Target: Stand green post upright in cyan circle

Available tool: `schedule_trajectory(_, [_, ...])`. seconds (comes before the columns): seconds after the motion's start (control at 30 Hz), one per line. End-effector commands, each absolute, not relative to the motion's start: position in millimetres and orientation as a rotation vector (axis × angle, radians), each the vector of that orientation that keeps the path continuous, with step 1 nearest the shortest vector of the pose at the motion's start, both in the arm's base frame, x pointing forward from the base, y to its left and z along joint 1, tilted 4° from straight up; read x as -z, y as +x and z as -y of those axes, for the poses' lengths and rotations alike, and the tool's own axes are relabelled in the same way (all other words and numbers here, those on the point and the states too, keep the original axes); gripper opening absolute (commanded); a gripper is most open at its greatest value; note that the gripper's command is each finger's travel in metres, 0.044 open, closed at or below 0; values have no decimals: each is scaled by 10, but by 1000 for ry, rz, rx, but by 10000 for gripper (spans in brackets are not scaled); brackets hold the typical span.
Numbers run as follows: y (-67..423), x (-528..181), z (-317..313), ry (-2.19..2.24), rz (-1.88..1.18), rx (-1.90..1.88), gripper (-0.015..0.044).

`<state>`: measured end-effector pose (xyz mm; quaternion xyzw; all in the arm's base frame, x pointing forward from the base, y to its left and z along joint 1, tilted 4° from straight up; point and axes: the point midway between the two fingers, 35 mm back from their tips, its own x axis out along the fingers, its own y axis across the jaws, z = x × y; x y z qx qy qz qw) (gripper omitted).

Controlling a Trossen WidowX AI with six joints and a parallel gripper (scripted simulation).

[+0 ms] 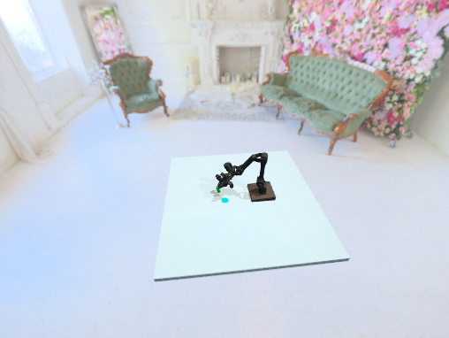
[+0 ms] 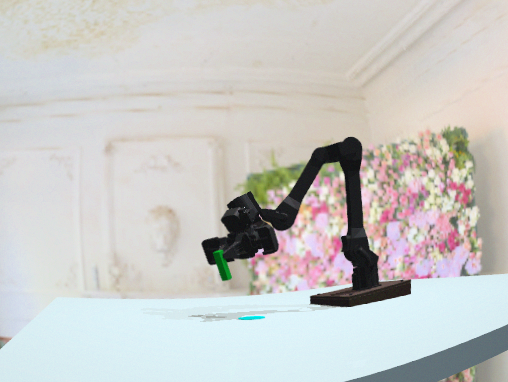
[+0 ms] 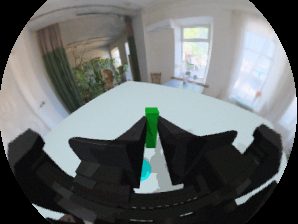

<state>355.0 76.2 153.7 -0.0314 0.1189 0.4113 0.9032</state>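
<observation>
My gripper is shut on the green post and holds it in the air above the table. The post hangs nearly upright, tilted a little, with its lower end well clear of the table top. The cyan circle is a small flat disc on the table, a little to the side of the spot below the post. In the wrist view a part of the circle shows between the fingers, below the post.
The pale table carries the arm's brown base plate to the right of the circle. A green armchair and a green sofa stand far behind the table.
</observation>
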Motion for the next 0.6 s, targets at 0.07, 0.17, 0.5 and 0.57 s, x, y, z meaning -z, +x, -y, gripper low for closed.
schedule_trajectory(0.07, [3491,-1552,-748,-60,-214,-864,22])
schedule_trajectory(0.17, [3463,-1558,-742,-60,-200,-870,22])
schedule_trajectory(0.5, [3362,-1574,-723,-62,-152,-890,22])
schedule_trajectory(0.57, [3341,-1577,-719,-63,-143,-895,22])
